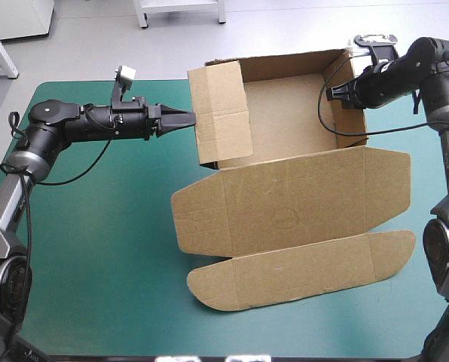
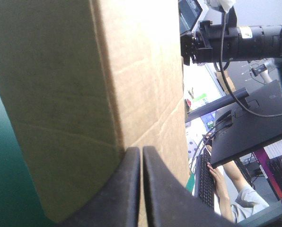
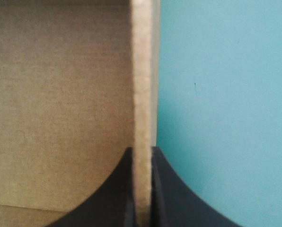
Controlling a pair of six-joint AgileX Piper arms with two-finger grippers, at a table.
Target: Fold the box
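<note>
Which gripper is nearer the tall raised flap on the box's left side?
Left. The left gripper is on that flap's outer edge; the right gripper grips the opposite wall, across the box.

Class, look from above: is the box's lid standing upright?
No: the lid of the box lies flat on the teal-green cover.

Plain brown box point(image 1: 285, 204), faint creases; teal-green cover point(image 1: 96, 264); black left tool point(image 1: 190, 118), right tool point(image 1: 331, 93)
</note>
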